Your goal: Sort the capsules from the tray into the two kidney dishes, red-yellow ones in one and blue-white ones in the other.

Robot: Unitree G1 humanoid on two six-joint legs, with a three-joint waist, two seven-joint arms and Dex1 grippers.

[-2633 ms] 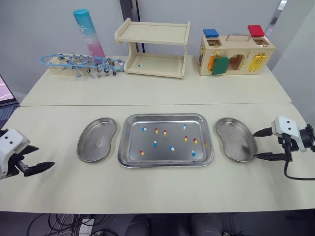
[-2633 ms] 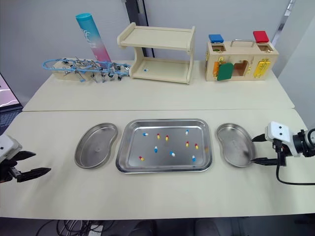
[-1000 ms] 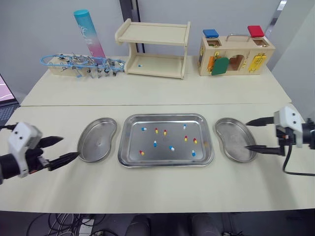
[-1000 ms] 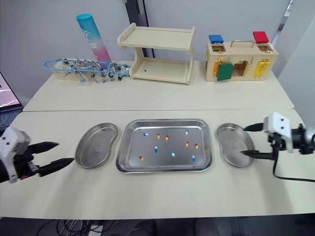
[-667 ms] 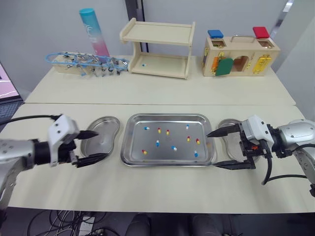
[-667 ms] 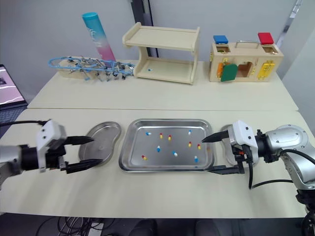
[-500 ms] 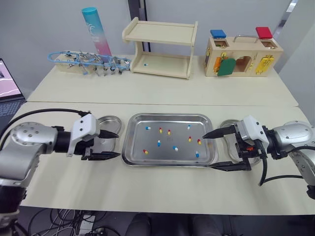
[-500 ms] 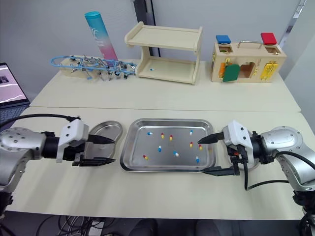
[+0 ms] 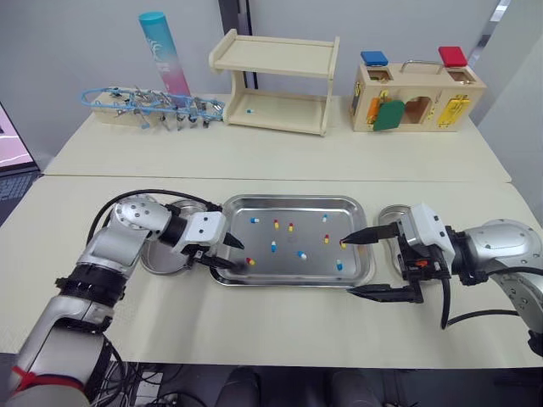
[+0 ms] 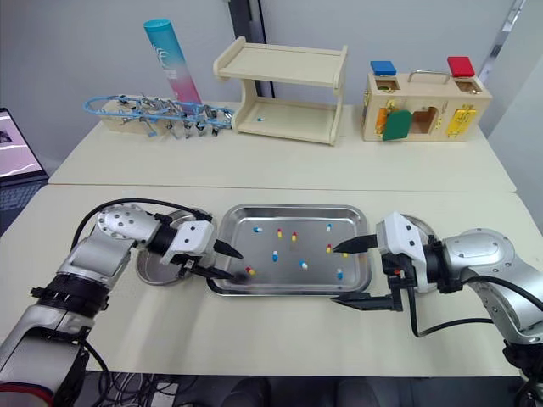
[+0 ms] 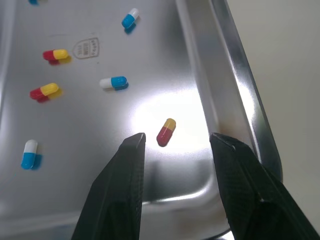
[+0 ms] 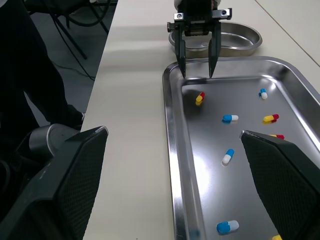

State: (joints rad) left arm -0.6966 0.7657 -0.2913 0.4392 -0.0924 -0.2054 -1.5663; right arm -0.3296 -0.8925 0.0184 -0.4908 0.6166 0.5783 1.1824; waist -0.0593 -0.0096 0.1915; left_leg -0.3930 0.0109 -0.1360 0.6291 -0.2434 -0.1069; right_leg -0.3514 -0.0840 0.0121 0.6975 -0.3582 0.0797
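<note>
Near-left corner of the tray [image 9: 288, 199]: left gripper [image 9: 238, 257] open and empty, astride a red-yellow capsule [image 11: 166, 131] close to the rim; right gripper [image 9: 348, 265] likewise open and empty at the tray's right edge. For a clean pick, lower until both fingertips nearly touch the steel, centre on the capsule, and close gently to avoid flicking it against the rim. Then, probably, carry to the left kidney dish [image 10: 155, 270], just left of the tray.

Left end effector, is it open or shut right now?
Open. The left end effector has its fingers apart over the tray, a red-yellow capsule lying loose between them.
</note>
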